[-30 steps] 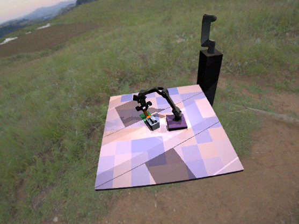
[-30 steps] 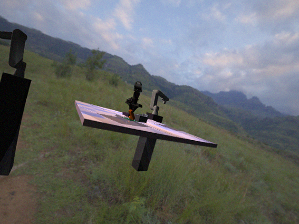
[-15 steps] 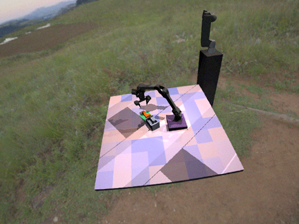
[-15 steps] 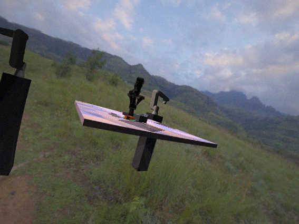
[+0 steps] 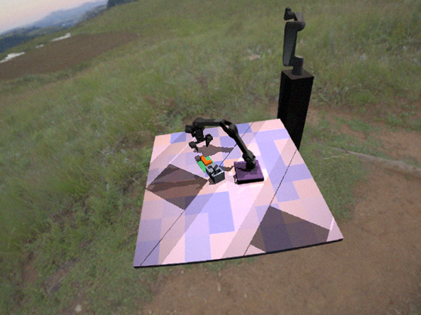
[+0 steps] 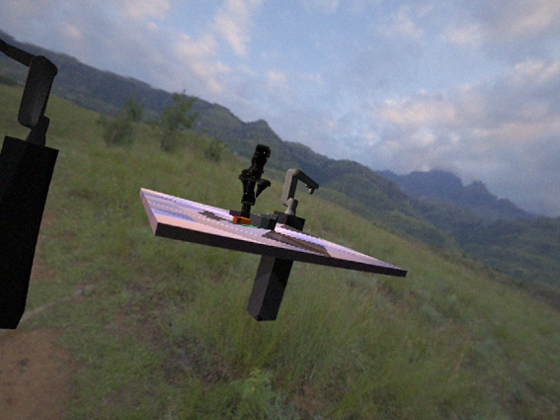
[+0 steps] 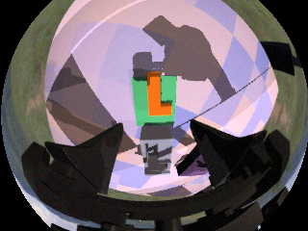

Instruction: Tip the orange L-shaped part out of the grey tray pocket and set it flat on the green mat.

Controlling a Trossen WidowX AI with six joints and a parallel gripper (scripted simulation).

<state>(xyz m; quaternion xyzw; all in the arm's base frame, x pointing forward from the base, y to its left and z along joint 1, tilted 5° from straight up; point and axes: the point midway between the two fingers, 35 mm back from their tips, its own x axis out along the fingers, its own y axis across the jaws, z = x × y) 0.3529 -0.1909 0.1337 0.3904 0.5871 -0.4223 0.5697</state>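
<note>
The orange L-shaped part (image 5: 205, 160) (image 6: 241, 220) (image 7: 154, 96) lies on the green mat (image 5: 202, 166) (image 7: 140, 107) and looks flat. In the wrist view its foot is nearest the tray and points right, and its straight end reaches the mat's far edge. Which side is up cannot be told for certain. The grey tray (image 5: 217, 177) (image 6: 267, 222) (image 7: 156, 132) stands beside the mat, its pocket without the part and crossed by shadows. My gripper (image 5: 202, 147) (image 6: 253, 198) (image 7: 157, 124) is wide open and empty, above the part and touching nothing.
The arm's purple base (image 5: 249, 171) stands on the patchwork table (image 5: 220, 213) right of the tray in the top view. A black pedestal (image 5: 295, 102) with another arm stands behind the table's right edge. Dark shadows lie across the table top.
</note>
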